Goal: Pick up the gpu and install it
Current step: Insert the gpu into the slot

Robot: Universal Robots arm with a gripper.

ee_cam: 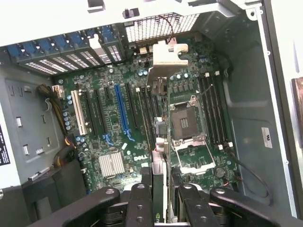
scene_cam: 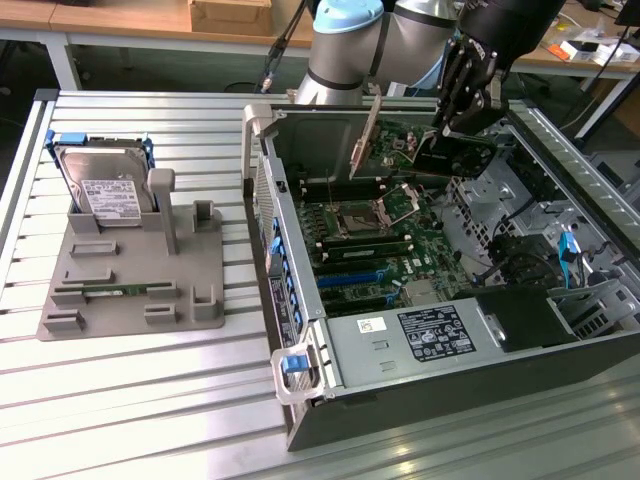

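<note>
While the hand (scene_cam: 463, 100) is clenched on the gpu (scene_cam: 455, 152), the card hangs edge-down inside the open computer case (scene_cam: 400, 400), above the motherboard (scene_cam: 365, 250) and clear of every slot. It seems to sit nearer the processor socket (ee_cam: 187, 125) than the blue slot (ee_cam: 120, 109), so a lowering off line could jam its edge on the board, or its metal bracket (ee_cam: 166, 56) could snag the case wall.

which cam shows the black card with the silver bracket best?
Exterior view: the black-faced gpu card hangs side-on, held in the gripper over the open grey metal case. In the wrist view it is edge-on, a thin strip between the fingers.
</note>
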